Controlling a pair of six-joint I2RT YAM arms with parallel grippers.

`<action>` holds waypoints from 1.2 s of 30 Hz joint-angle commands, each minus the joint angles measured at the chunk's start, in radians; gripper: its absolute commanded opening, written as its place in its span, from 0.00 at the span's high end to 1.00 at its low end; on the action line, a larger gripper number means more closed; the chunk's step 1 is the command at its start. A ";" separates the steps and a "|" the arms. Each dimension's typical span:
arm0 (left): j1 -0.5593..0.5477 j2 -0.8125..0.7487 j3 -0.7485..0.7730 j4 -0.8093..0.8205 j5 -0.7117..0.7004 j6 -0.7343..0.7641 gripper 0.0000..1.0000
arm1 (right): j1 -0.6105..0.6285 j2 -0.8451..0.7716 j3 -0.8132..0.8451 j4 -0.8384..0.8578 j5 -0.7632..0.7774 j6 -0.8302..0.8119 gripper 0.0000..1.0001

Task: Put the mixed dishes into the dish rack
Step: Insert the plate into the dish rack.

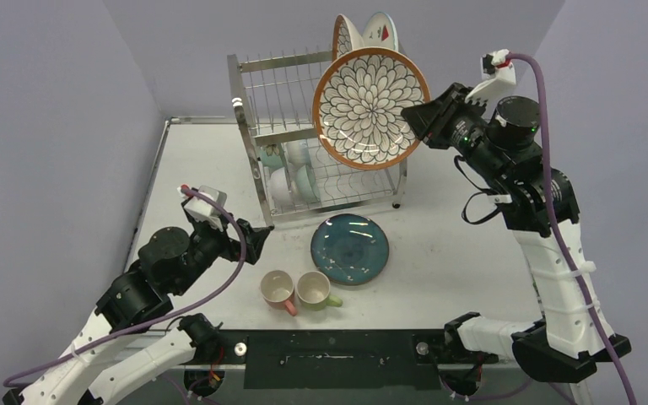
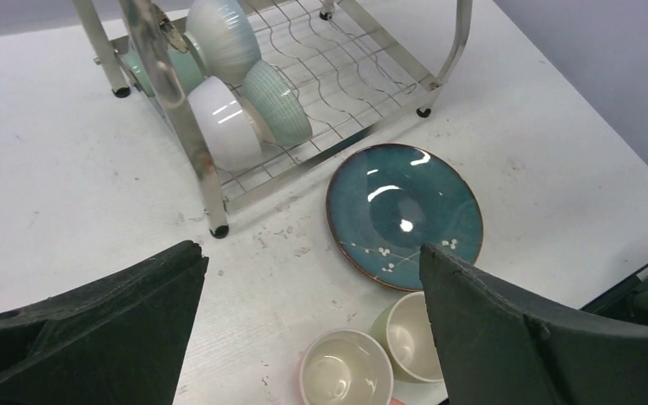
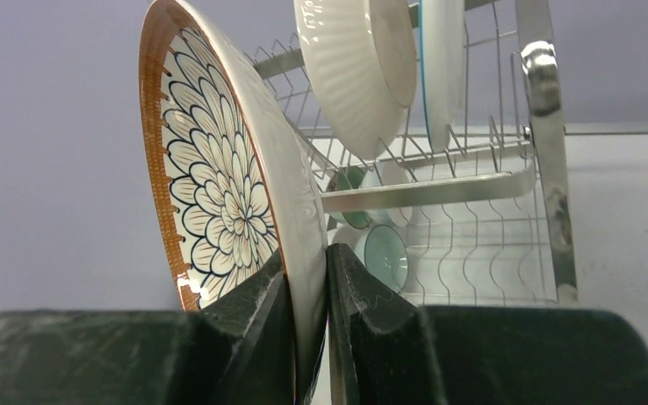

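Looks like robot lab test cell. Shows plain lilac-grey walls (image 1: 51, 126) boxing in white table (image 1: 456, 245) at left, right and top of frame. Has left arm (image 1: 148, 283) and right arm (image 1: 557, 278) mounted by black strip (image 1: 329, 359) at bottom centre, with purple cable (image 1: 543, 101) trailing along right arm at upper right. Holds dish rack (image 1: 280, 93) on scuffed tabletop, upper centre.

Upper centre: the petal-pattern plate (image 1: 371, 108) fronts the right side of the dish rack (image 1: 283, 93), where two plates (image 1: 364, 35) stand; left slots free.

Left hand (image 1: 263, 240) low, spread wide — right hand (image 1: 416, 126) raised, clamped tight.
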 commanded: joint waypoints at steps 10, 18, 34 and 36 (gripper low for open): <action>0.005 -0.104 -0.032 -0.025 -0.166 0.055 0.03 | 0.313 0.218 0.324 0.295 0.428 -0.129 1.00; 0.008 -0.123 -0.045 -0.049 -0.199 0.047 0.03 | 0.419 0.335 0.380 0.447 0.662 -0.233 1.00; 0.055 -0.108 -0.051 -0.050 -0.140 0.036 0.03 | 0.509 0.579 0.533 0.749 0.996 -0.462 1.00; 0.063 -0.109 -0.053 -0.049 -0.132 0.034 0.03 | 0.512 0.606 0.545 0.792 1.029 -0.510 1.00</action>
